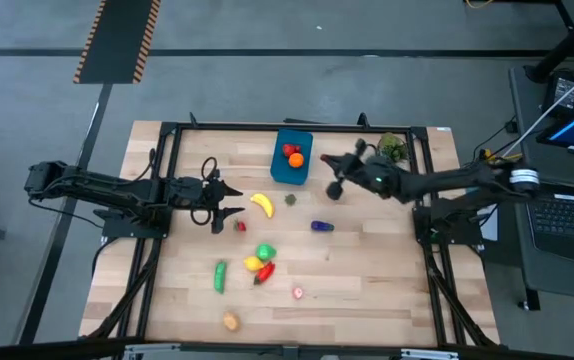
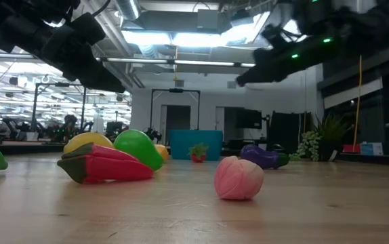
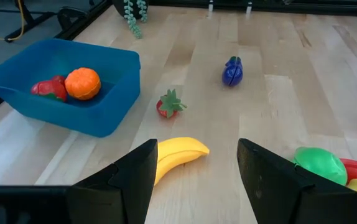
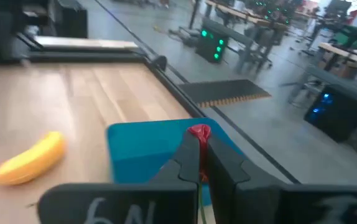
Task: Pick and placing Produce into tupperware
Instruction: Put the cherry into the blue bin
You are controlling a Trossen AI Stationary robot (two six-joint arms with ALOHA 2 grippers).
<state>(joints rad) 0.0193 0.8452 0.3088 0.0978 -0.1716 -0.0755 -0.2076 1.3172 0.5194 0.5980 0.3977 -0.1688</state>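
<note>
On the worktop (image 1: 367,270), the tupperware (image 1: 291,160) sits upper centre holding an orange (image 1: 295,159), ready for more produce. The left pincer (image 1: 225,200) hangs half open, empty, facing the banana (image 1: 261,204) at mid-frame as if lining up. The right pincer (image 1: 332,175), pressed closed on something red, hangs beside the tub.

Bright overhead lights; rt wrist blurry

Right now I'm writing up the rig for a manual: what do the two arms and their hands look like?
Both are slim, dark, jointed arms with black cables looped alongside. The left hand has two broad, flat matte-black fingers. The right hand has the same dark angular fingers, and small green lights glow on that arm in the low view.
</note>
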